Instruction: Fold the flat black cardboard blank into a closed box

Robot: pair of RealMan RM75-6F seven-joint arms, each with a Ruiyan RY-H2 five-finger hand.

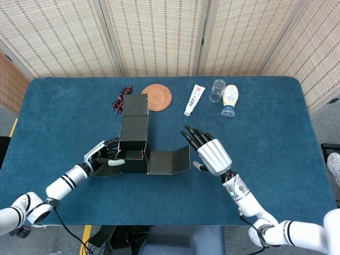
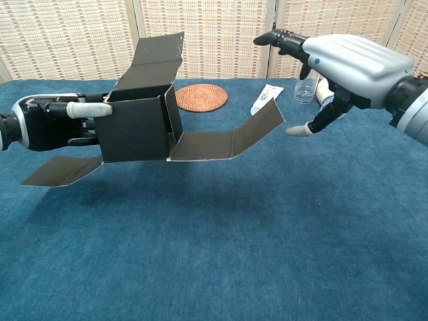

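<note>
Chest view shows the left hand [image 2: 50, 124] gripping the half-formed black cardboard box [image 2: 137, 127] by its left wall, thumb over the rim, holding it lifted clear of the table [image 2: 221, 267]. One flap hangs low on the left, another stands up behind, and a long creased panel [image 2: 227, 137] reaches right. The cardboard looks light and stiff, likely to hinge only at its scores, so that panel's free edge seems the place to press. The right hand [image 2: 351, 63] hovers near it, fingers spread, holding nothing. Blue cloth in front lies open; a woven coaster [image 2: 200, 97], tube [image 2: 264, 100] and glass [image 2: 306, 90] crowd the far edge.
</note>
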